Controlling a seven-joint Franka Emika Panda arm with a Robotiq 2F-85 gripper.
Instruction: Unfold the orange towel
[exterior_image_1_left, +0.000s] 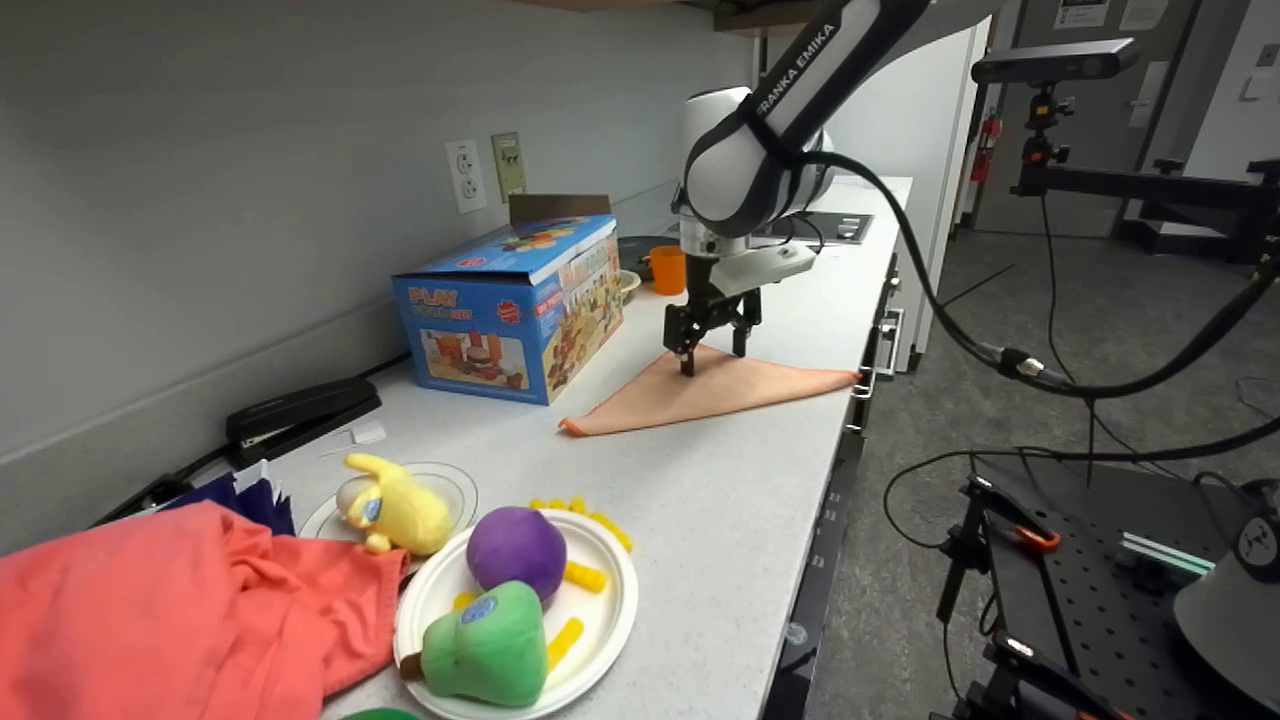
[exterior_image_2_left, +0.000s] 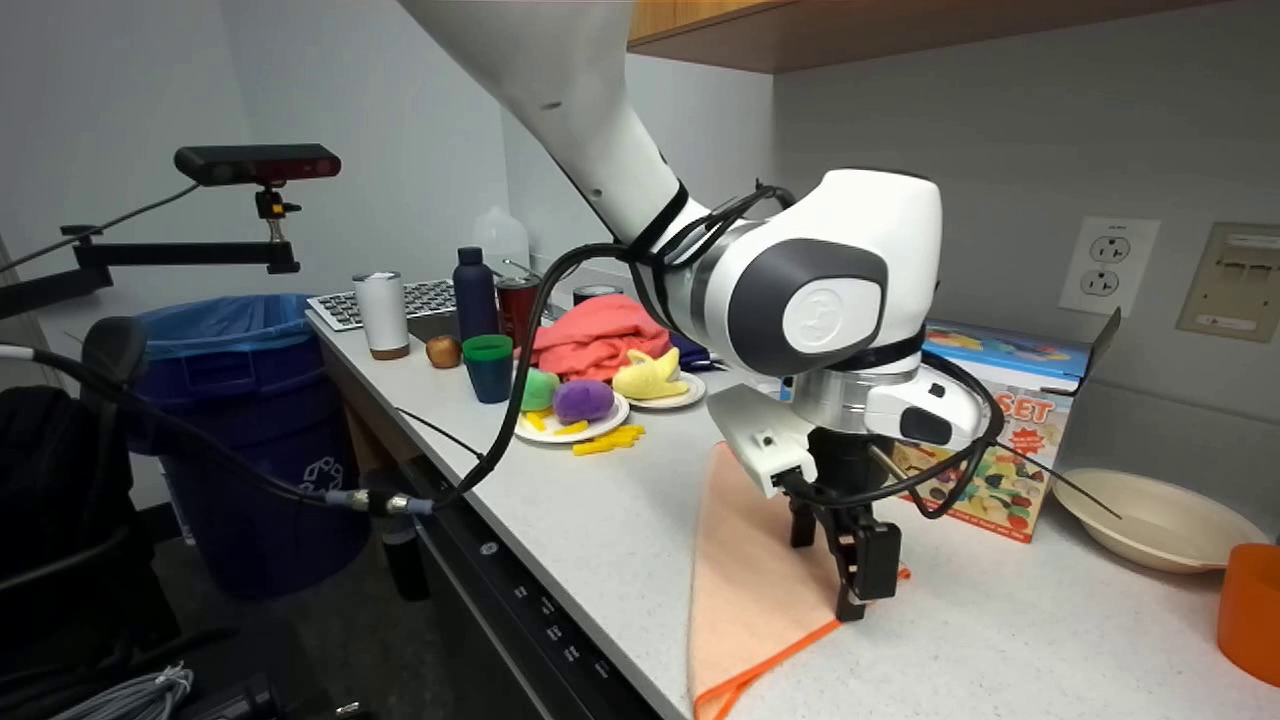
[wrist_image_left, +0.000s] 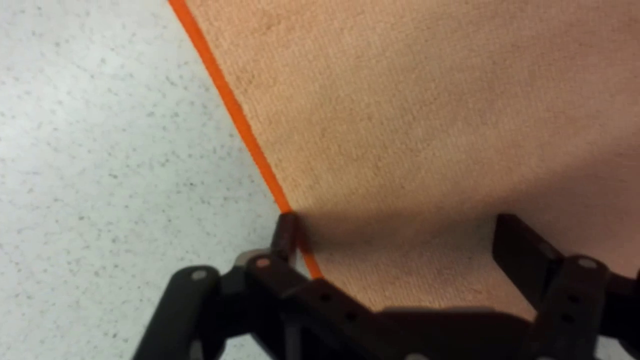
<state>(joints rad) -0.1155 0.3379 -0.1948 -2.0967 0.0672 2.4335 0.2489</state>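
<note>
The orange towel lies on the counter in a roughly triangular, folded shape. One pointed corner is toward the blue toy box, another at the counter's front edge. In an exterior view doubled orange trim shows on the towel at its near corner. My gripper points straight down over the towel, its jaws wide apart with nothing pinched between them. In the wrist view, the left fingertip is at the orange-trimmed edge of the towel, while the right one is over the cloth. Whether the tips touch the cloth, I cannot tell.
The blue toy box stands against the wall beside the towel. Near it are a beige bowl and an orange cup. Toy food on a white plate and a coral cloth lie further along. The counter's front edge drops off.
</note>
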